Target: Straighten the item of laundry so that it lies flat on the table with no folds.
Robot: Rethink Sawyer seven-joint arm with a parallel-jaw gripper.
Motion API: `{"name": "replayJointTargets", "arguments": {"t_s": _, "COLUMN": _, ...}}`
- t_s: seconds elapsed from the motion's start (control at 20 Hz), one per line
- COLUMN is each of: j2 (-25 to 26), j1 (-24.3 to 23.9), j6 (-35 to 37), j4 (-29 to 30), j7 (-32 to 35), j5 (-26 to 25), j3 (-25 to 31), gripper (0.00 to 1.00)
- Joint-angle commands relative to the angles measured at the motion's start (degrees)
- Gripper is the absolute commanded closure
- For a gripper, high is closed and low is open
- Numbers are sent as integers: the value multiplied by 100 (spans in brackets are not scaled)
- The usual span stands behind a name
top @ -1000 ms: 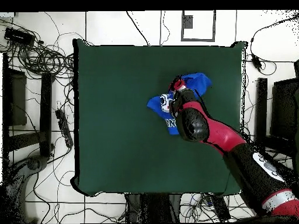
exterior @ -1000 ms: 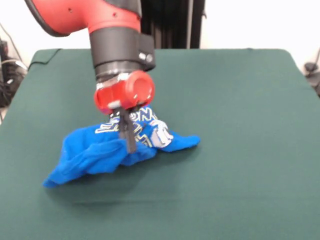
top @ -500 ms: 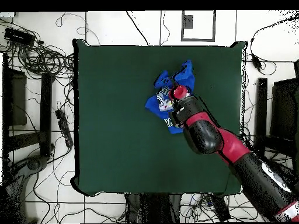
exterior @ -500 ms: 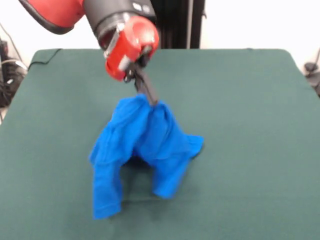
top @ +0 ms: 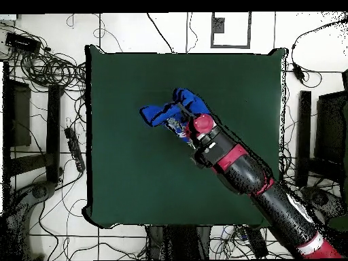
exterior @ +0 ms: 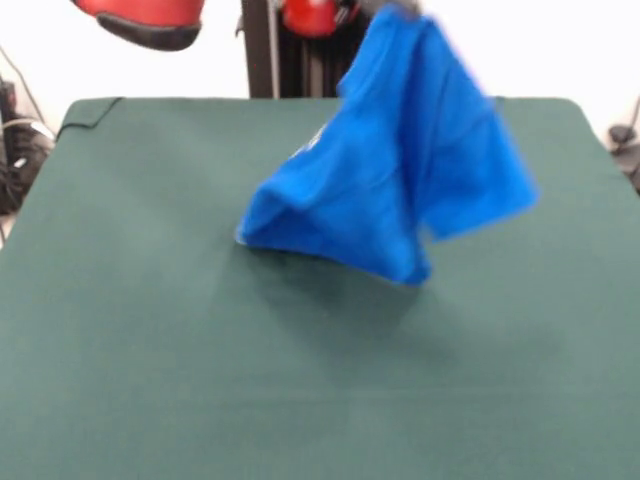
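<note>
One pair of jaws, barely showing at the top of the front view, seems clamped on the top of the small bright blue short-sleeved T-shirt. The shirt hangs below them in a bunched cone, long axis roughly upright, its lower corner apparently brushing the dark green felt-covered bench. Spreading it likely means dragging it sideways while lowering.

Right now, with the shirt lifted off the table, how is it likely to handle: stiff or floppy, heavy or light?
Probably floppy: the shirt hangs from its top in loose folds and splits into two drooping flaps. Likely light, since it flares sideways rather than hanging straight down. Set on the table from one grip, it would probably land bunched, not flat.
</note>
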Motion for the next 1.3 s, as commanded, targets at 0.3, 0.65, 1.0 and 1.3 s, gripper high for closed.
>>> {"name": "replayJointTargets", "arguments": {"t_s": 0.3, "j2": 534, "j1": 176, "j6": 627, "j4": 1458, "j7": 1183, "j5": 1101, "j3": 514, "gripper": 100}}
{"name": "replayJointTargets", "arguments": {"t_s": 0.65, "j2": 663, "j1": 166, "j6": 979, "j4": 1426, "j7": 701, "j5": 1283, "j3": -348, "gripper": 100}}
{"name": "replayJointTargets", "arguments": {"t_s": 1.0, "j2": 300, "j1": 76, "j6": 1237, "j4": 1367, "j7": 579, "j5": 1323, "j3": -921, "gripper": 100}}
{"name": "replayJointTargets", "arguments": {"t_s": 1.3, "j2": -501, "j1": -25, "j6": 1484, "j4": 1523, "j7": 821, "j5": 1517, "j3": -903, "gripper": 100}}
